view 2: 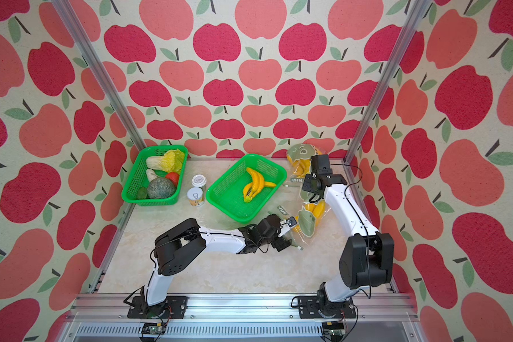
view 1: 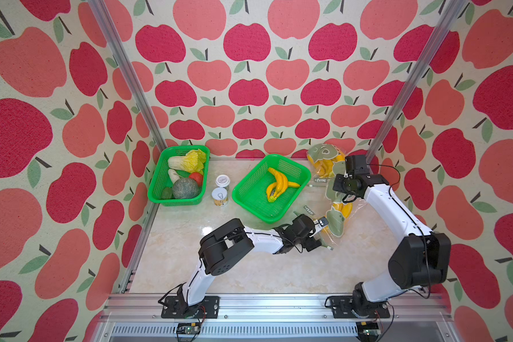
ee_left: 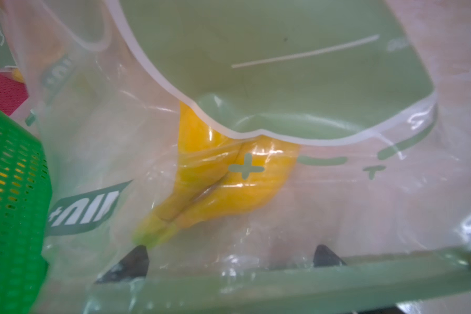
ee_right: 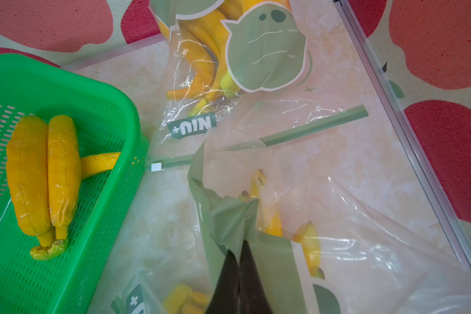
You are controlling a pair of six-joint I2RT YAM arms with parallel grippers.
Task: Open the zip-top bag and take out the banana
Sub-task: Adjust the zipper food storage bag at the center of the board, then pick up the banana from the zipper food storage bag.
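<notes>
Two zip-top bags point(view 1: 336, 220), bananas point(ee_left: 229, 176) inside, on counter point(view 1: 249, 266) beside green basket point(view 1: 255, 207); right tool point(ee_right: 239, 252) pressed together, pinching the near bag's film; left tool point(ee_left: 231, 254) spread wide at its zip strip.

The worktop point(view 1: 249, 272) lies open near the robot; farther back the green basket point(view 1: 249, 204), two cans point(view 1: 220, 197) and zip-top bags point(view 1: 336, 222) leave narrow gaps.

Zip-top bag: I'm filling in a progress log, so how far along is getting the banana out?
Done: one banana bunch lies in the green basket. In hand: the right gripper has jaws shut on the near bag; the left gripper is open at its zip end, bananas inside. Left: pull them out; a second bag behind holds bananas too.
</notes>
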